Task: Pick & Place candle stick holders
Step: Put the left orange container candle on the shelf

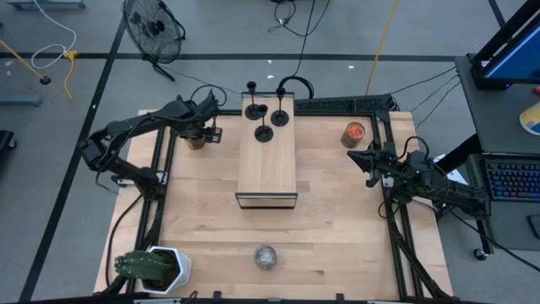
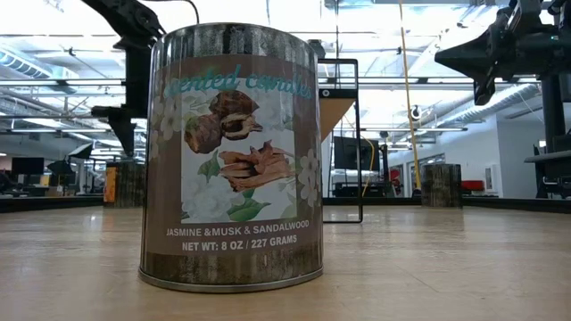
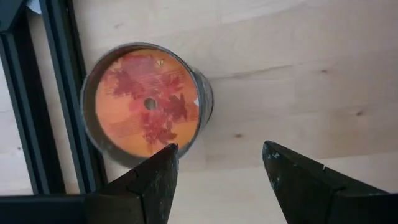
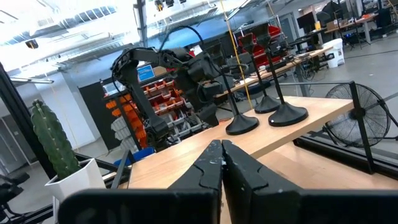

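Note:
Three black candle stick holders (image 1: pixel 251 108), (image 1: pixel 281 116), (image 1: pixel 263 133) stand by their disc bases on the far end of a long wooden box (image 1: pixel 267 169). They also show in the right wrist view (image 4: pixel 241 124), (image 4: pixel 287 114), (image 4: pixel 266 104). My left gripper (image 1: pixel 205 128) is open at the far left, left of the box. It hovers over a brownish jar with an orange top (image 3: pixel 146 102), which lies off to one side of the finger gap (image 3: pixel 221 162). My right gripper (image 1: pixel 363 159) is shut and empty at the right, pointing toward the box (image 4: pixel 222 162).
A second orange-topped jar (image 1: pixel 353 133) stands at the far right, near my right gripper. A silvery-grey round object (image 1: pixel 266 257) sits near the front edge; a labelled candle tin (image 2: pixel 232 156) fills the low view. A cactus in a white pot (image 1: pixel 152 268) stands at the near left corner. Black rails (image 1: pixel 392 211) edge the table.

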Motion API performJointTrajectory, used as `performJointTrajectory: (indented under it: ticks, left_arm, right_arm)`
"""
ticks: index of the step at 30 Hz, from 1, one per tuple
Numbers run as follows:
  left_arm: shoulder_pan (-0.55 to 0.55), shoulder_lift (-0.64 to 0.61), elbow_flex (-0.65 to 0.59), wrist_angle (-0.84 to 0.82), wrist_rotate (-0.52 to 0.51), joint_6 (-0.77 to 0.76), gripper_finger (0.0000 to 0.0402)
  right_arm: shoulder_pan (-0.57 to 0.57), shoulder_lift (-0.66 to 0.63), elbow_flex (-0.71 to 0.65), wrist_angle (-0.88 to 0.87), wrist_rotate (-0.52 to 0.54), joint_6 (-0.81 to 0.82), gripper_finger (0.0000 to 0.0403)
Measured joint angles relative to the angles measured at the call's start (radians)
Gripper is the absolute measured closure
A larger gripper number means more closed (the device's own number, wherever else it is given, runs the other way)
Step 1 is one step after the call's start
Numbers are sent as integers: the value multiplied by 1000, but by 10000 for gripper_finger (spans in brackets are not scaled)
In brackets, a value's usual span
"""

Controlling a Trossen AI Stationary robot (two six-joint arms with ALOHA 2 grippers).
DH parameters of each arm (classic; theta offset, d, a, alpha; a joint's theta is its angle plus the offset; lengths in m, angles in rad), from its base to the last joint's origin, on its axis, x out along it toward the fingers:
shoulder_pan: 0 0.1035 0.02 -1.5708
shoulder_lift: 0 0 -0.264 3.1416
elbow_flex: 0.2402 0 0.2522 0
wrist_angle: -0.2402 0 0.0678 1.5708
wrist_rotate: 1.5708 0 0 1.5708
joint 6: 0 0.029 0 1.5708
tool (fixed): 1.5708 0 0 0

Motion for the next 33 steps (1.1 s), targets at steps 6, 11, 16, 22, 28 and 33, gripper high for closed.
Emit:
performJointTrajectory:
  ticks: [6,11,16,22,28,33]
  left_arm:
    - [1,87,0,11,15,27,160]
    - [-5,143,2,9,16,46,161]
    - [-24,152,3,5,-1,43,190]
    - [-44,145,1,9,-33,27,285]
    - [-45,142,3,21,-22,21,382]
    - [-45,143,2,18,-5,43,394]
  right_arm:
    - [0,0,0,0,0,6,403]
    - [0,0,0,-7,0,23,403]
    - [0,0,0,-6,0,23,403]
    - [0,0,0,-6,0,21,403]
    - [0,0,0,-6,0,19,403]
    - [0,0,0,-6,0,19,403]
